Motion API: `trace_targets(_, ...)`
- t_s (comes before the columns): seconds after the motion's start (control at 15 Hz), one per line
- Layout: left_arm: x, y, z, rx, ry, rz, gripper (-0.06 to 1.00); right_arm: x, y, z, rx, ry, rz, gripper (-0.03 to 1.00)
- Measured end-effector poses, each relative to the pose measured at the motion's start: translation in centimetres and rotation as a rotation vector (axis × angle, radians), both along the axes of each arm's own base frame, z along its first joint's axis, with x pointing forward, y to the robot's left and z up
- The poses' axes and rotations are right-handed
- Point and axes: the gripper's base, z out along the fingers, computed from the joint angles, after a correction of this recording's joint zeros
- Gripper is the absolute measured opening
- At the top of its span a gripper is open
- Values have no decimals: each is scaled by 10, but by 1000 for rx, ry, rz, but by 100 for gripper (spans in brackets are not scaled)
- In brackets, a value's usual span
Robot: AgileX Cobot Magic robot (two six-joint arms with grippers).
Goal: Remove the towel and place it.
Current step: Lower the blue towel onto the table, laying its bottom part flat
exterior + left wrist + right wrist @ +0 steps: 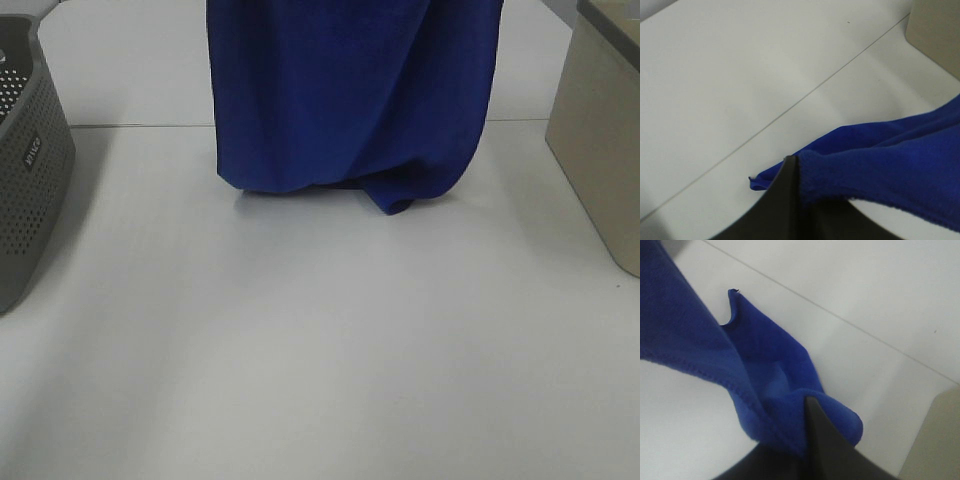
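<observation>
The royal-blue towel [350, 100] hangs down from above the top edge of the exterior view, and its lower folds rest on the white table. Neither gripper shows in that view. In the left wrist view my left gripper [796, 172] is shut on a top edge of the towel [880, 165], which stretches away from the dark finger. My right gripper [809, 415] is likewise shut on the towel [760, 370], and the cloth sags away from it toward the table far below.
A grey perforated basket [25, 170] stands at the table's left edge. A beige bin [600, 140] stands at the right edge, also seen as the beige bin [935, 35] and the beige bin [935, 440]. A seam line [130, 125] crosses the white table.
</observation>
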Motion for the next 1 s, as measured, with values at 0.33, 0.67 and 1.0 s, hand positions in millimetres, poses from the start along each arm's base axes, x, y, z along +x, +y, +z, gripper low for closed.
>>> trace_targets(0.33,-66,28,-20,41,249,50,0,-71,-9,-29,107,202,59,1)
trace_targets(0.67,-112,40,-54,62,415,-12,0,-110,-19,-62,110,326,62,1)
trace_targets(1.0,-116,35,-68,38,475,-73,0,-117,-23,-77,81,371,53,1)
